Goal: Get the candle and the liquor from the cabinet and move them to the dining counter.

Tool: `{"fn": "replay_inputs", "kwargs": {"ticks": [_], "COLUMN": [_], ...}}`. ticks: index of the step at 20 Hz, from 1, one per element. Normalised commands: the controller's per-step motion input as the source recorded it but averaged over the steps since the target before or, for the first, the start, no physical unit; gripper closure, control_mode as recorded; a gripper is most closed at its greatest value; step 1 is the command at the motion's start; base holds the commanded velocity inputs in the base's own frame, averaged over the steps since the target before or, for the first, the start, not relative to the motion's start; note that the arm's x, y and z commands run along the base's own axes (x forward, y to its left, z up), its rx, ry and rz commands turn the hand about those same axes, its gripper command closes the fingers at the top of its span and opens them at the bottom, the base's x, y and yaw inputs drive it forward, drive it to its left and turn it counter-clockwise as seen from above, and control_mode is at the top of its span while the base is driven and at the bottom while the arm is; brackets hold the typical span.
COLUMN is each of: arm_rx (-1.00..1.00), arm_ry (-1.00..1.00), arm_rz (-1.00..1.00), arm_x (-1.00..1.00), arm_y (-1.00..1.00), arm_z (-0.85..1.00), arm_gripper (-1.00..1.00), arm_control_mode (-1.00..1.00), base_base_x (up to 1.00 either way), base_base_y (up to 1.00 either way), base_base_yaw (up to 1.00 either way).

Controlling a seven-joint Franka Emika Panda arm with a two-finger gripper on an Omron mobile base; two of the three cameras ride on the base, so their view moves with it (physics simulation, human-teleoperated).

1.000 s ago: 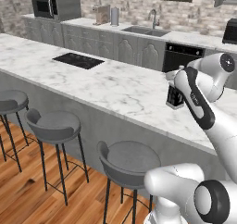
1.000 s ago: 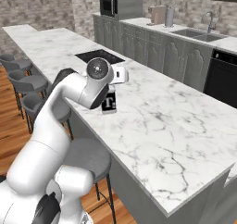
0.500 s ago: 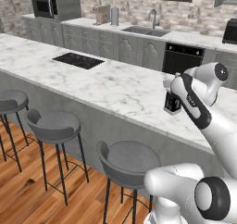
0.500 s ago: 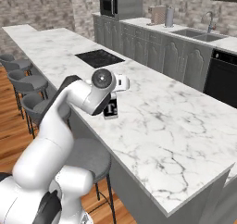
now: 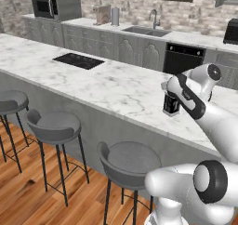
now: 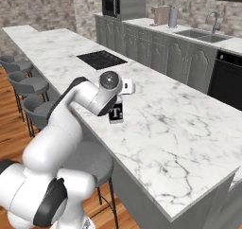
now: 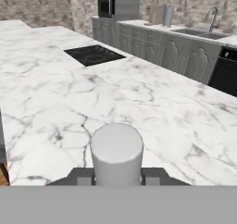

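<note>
Marble of the dining counter lies under the work. Left base view: the liquor stands upright, base at or just above the counter, near its stool-side edge. Right base view: the gripper is clamped around the liquor neck from the side. Hand view: the stopper sits directly between the fingers; long axis vertical.

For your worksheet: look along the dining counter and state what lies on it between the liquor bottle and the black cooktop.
Nothing: in the left base view, bare marble of the dining counter runs from the liquor bottle to the black cooktop.
</note>
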Motion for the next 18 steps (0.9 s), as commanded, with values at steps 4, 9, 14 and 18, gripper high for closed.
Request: {"fn": "replay_inputs", "kwargs": {"ticks": [4,9,14,18], "arm_rx": [0.0,0.0,0.0,0.0], "arm_ry": [0.02,0.0,0.0,0.0], "arm_rz": [0.01,0.02,0.02,0.02], "arm_x": [0.33,0.31,0.22,0.22], "arm_y": [-0.19,-0.21,-0.14,-0.06], "arm_z": [-0.11,-0.14,-0.25,-0.27], "arm_gripper": [1.0,1.0,1.0,1.0], "arm_control_mode": [-1.0,-1.0,-1.0,-1.0], "base_base_x": [0.0,0.0,0.0,0.0], "base_base_y": [0.0,0.0,0.0,0.0], "base_base_yaw": [0.0,0.0,0.0,0.0]}}
